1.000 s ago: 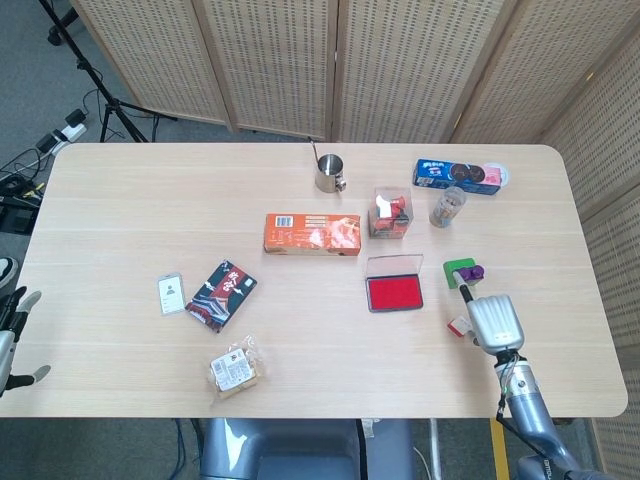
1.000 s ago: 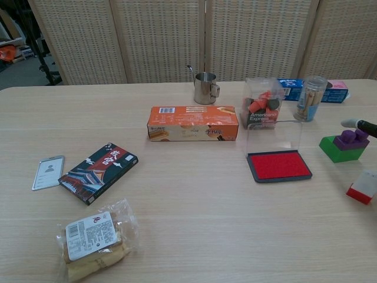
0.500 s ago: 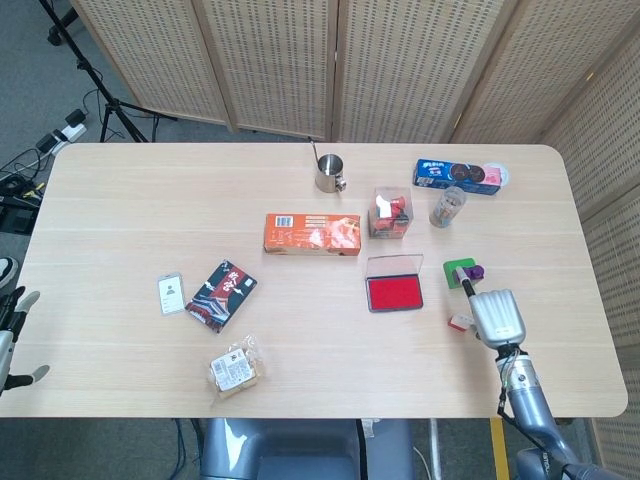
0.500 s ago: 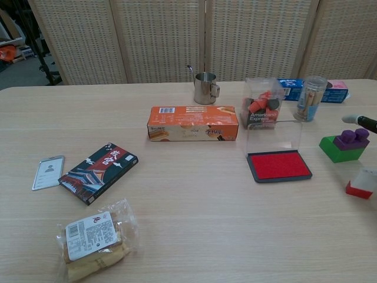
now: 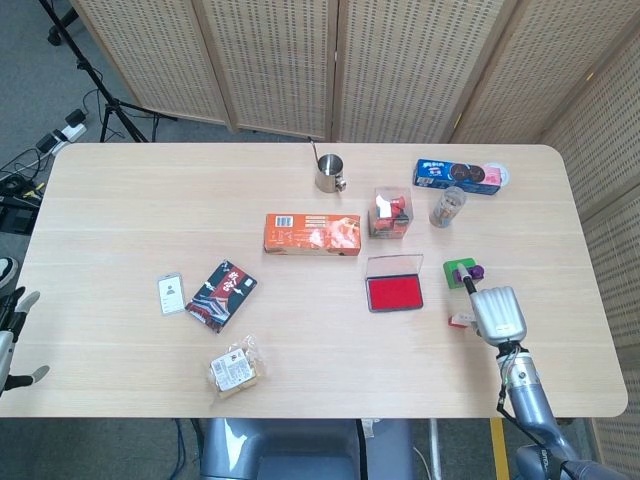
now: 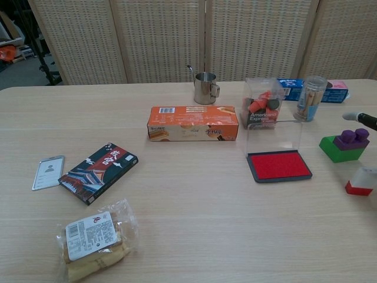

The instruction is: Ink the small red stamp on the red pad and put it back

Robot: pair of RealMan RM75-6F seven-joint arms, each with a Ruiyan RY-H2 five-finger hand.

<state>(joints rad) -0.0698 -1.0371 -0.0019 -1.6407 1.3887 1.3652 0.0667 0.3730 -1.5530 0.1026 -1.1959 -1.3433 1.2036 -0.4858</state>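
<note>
A wooden table seen from above and from chest height, with the robot's right hand [image 5: 497,315] hanging over the near right part of the tabletop, its pale back facing up. The small red stamp [image 6: 360,180], a clear-topped block with a red base, sits upright on the table just beside that hand, toward the table's middle, half tucked under the hand's edge in the head view. To pick it up well, the hand should likely settle directly over the stamp and take its clear upper body from two opposite sides, keeping it upright so the red face stays flat for pressing. The red pad [image 5: 394,292] lies open a little farther from the hand on that same side, its clear lid standing up at the back edge, so the carry should stay low and short while clearing that lid. A green and purple toy block [image 5: 462,271] lies just beyond the hand's fingertips and should be avoided. The right hand appears to hold nothing, and whether its fingers are spread or curled cannot be told. The left hand [image 5: 14,322] hangs off the table's near left edge, fingers apart and empty
</note>
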